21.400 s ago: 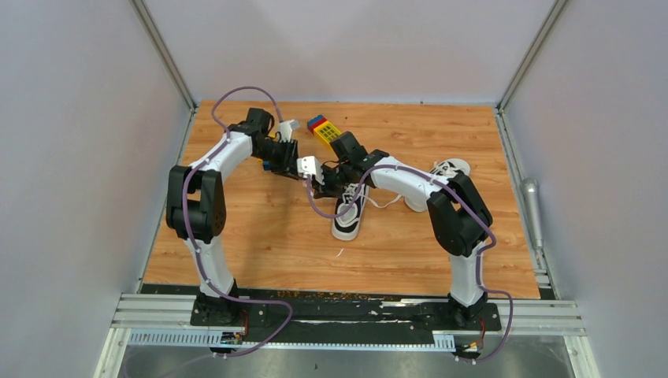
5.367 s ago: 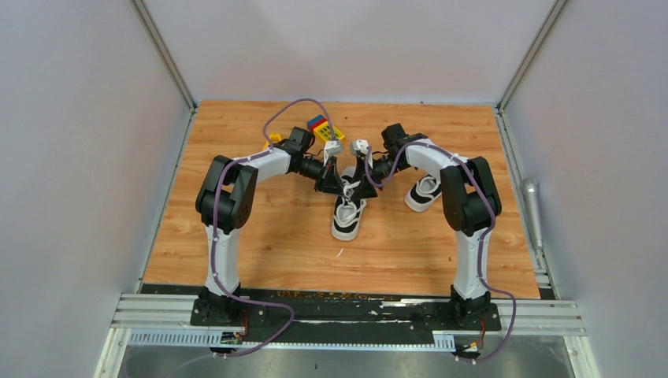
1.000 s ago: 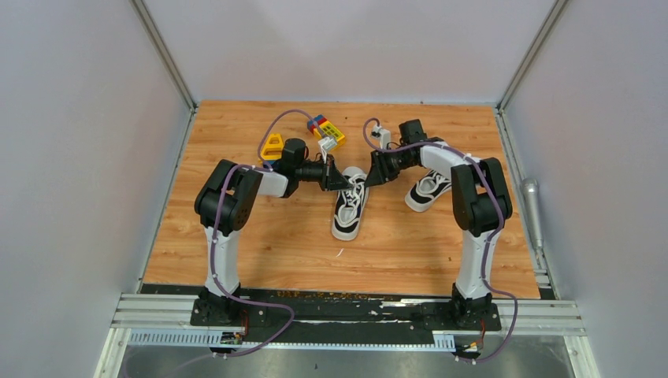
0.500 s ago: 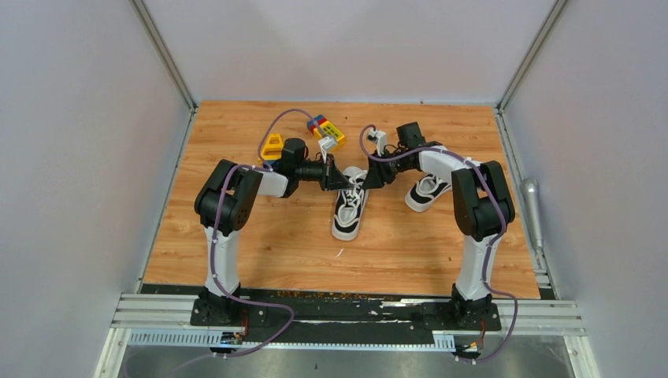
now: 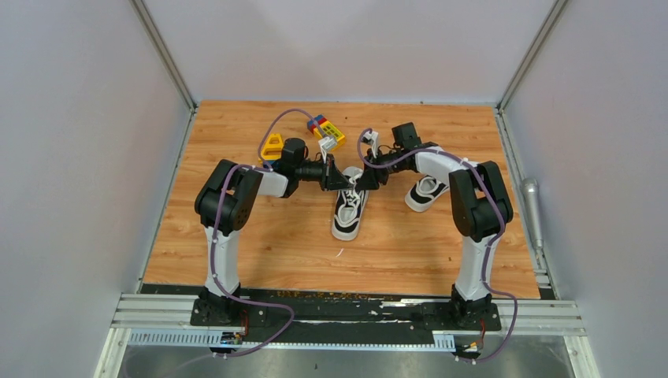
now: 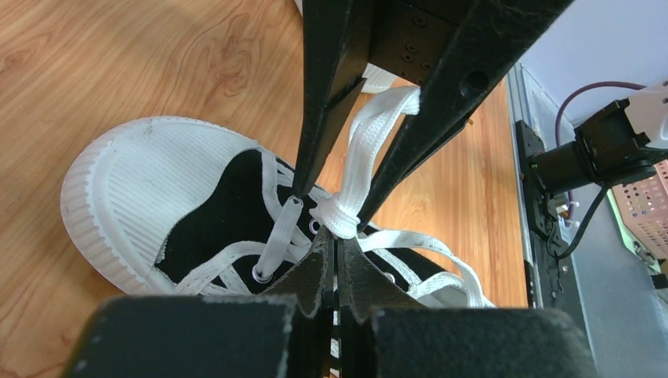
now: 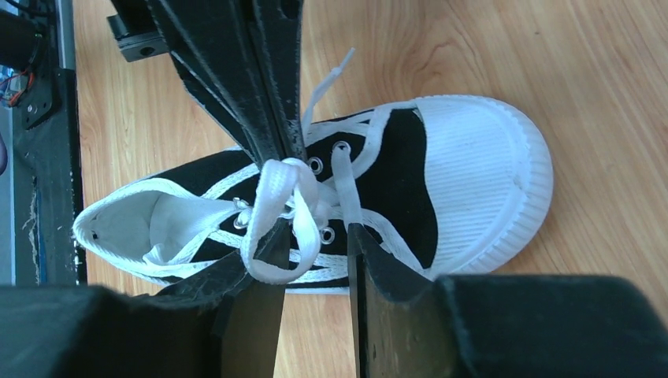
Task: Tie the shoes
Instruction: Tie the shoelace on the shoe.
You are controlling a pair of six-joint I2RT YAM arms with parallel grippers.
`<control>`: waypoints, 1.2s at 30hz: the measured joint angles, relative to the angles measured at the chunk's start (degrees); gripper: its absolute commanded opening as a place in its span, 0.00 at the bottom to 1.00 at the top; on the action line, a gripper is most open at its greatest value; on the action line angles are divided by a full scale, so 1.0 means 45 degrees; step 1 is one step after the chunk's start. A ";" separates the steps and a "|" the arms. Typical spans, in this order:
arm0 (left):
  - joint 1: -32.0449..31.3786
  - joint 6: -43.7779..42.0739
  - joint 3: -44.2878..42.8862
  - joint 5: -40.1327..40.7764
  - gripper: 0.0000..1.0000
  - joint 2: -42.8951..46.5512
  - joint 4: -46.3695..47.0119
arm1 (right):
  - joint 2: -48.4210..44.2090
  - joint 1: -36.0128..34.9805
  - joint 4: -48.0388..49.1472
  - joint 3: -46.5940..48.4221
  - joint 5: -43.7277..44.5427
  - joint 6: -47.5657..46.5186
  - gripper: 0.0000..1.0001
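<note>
1. Two shoes lie on the desk [image 5: 268,244]: one shoe [image 5: 347,211] between both tools, the other shoe [image 5: 425,191] to its right.
2. Left tool [image 6: 336,246]: pinched shut at the knot [image 6: 340,214].
3. Right tool [image 7: 316,227]: half open, lace loop [image 6: 380,126] between its fingers.

light: bright, even, overhead | shadows: faint, soft on the surface [image 5: 276,236] beneath both arms [image 5: 233,185] | focus: shoe [image 6: 150,189] ahead of left gripper [image 6: 335,246] sharp; gripper body nearest lens blurred

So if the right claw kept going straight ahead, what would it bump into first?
Probably the white lace knot on the shoe, right at the right claw's tips; the left claw sits just behind.
</note>
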State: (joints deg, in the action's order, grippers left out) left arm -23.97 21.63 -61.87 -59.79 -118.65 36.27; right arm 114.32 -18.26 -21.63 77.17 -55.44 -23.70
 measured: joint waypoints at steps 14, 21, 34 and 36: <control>0.0000 0.0024 0.0000 -0.0228 0.00 -0.0102 0.0083 | 0.0000 -0.0262 -0.0306 0.0005 -0.0408 -0.2166 0.34; 0.0000 0.0029 0.0000 -0.0282 0.00 -0.0102 0.0087 | -0.0102 -0.0141 -0.1617 0.0049 -0.0384 -0.4240 0.43; 0.0005 0.0024 0.0000 -0.0471 0.00 -0.0102 0.0087 | -0.0068 0.0097 -0.3235 0.1443 -0.0253 -0.6334 0.39; 0.0005 0.0024 0.0000 -0.0515 0.00 -0.0102 0.0087 | -0.0039 0.0068 -0.3196 0.1545 -0.0185 -0.6416 0.37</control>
State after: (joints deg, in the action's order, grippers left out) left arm -23.94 21.74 -61.87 -62.11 -119.11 36.67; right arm 114.15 -17.96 -36.01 84.12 -56.27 -52.58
